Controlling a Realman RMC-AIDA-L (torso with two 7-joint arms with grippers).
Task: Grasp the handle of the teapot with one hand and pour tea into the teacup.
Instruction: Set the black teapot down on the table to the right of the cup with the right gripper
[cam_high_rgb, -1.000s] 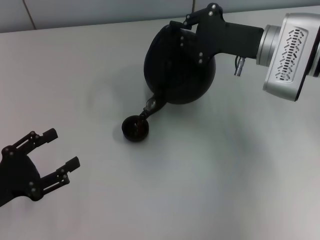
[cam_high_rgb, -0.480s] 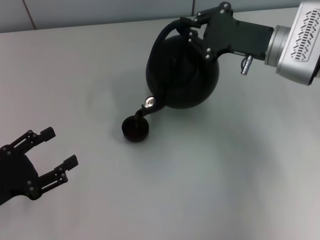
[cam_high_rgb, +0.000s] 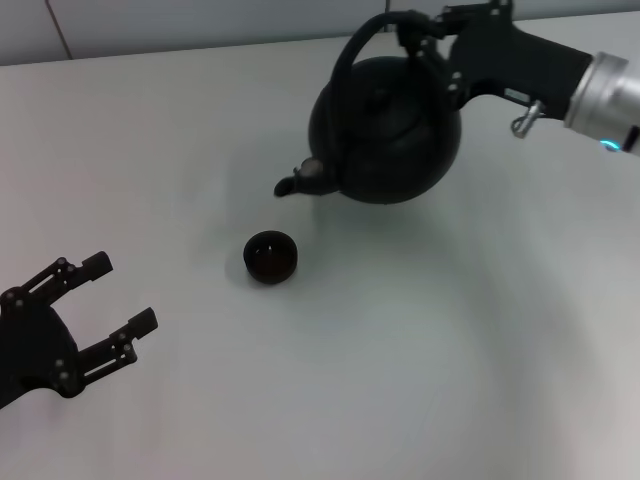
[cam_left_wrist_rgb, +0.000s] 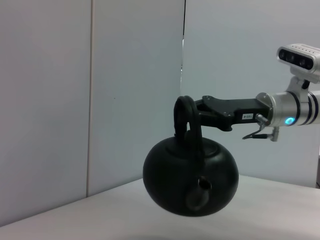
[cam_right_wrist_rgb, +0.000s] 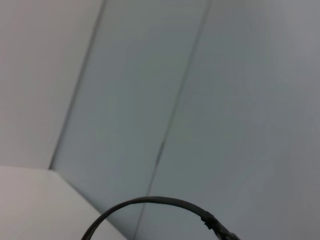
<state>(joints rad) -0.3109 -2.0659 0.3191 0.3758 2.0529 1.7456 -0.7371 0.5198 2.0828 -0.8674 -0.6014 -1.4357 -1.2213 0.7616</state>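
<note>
The round black teapot (cam_high_rgb: 385, 135) hangs above the table at the back, nearly level, its spout (cam_high_rgb: 298, 182) pointing to the left. My right gripper (cam_high_rgb: 425, 30) is shut on the top of the arched handle (cam_high_rgb: 360, 45). In the left wrist view the teapot (cam_left_wrist_rgb: 190, 175) floats clear of the table with its handle (cam_left_wrist_rgb: 186, 117) held from the right. The small dark teacup (cam_high_rgb: 270, 257) stands on the table in front of and below the spout, apart from it. My left gripper (cam_high_rgb: 115, 300) rests open at the lower left. The right wrist view shows only an arc of the handle (cam_right_wrist_rgb: 150, 202).
A grey-white table (cam_high_rgb: 400, 360) stretches under everything. A pale wall with vertical panel seams (cam_left_wrist_rgb: 182, 60) stands behind the table.
The teapot has tipped back from a steep pour to nearly level and has risen and moved back and right, its spout lifting away from the teacup. The left arm has stayed put.
</note>
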